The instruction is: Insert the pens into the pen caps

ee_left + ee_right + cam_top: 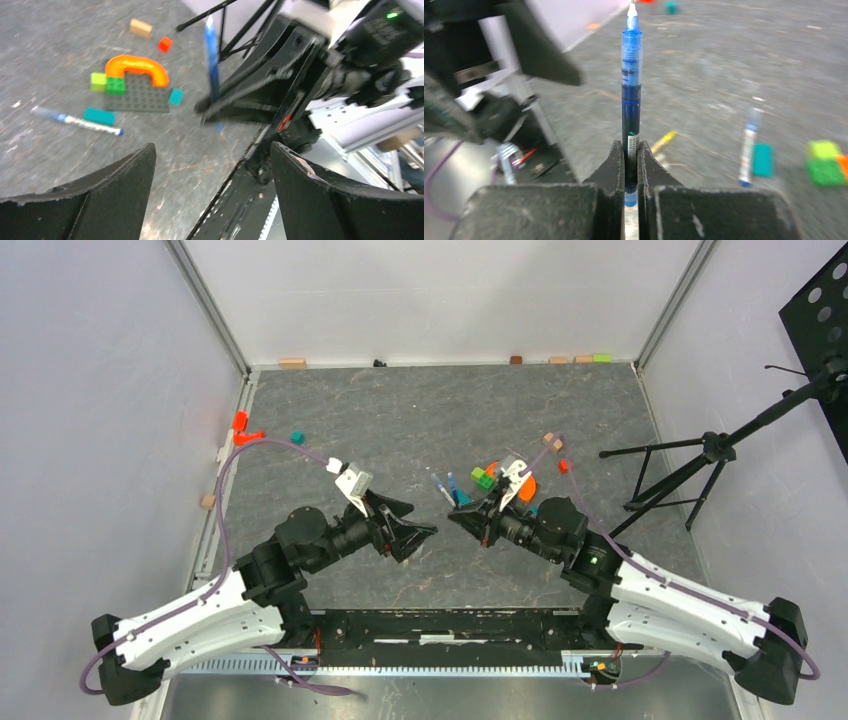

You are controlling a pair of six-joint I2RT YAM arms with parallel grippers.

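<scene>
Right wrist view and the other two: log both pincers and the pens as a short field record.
right pincer: shut on the blue pen, gripping near its rear end
blue pen: sticks straight up, crosswise to the fingers, writing tip bare
left pincer: open, empty, facing the held pen
second pen: lying flat on the table, beside a teal block
</scene>
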